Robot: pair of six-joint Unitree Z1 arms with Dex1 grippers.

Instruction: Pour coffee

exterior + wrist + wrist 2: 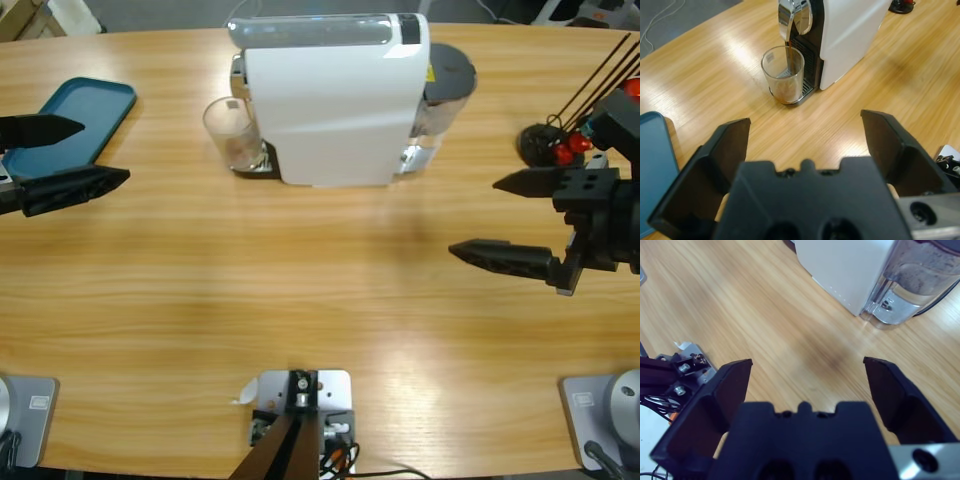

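Note:
A white coffee machine (335,95) (850,35) (845,265) stands at the table's far middle. Under its spout sits a small clear glass (232,133) (783,75). In the left wrist view a thin dark stream of coffee (789,55) runs from the spout into the glass, with a shallow brown layer at its bottom. My left gripper (105,151) (805,120) is open at the left edge, pointing toward the glass from well short of it. My right gripper (473,217) (807,363) is open at the right, apart from the machine.
A teal tray (85,115) (652,165) lies at the far left, beside the left gripper. The machine's water tank (450,80) (915,285) sits at its right end. A black wire stand with red capsules (555,145) is at the far right.

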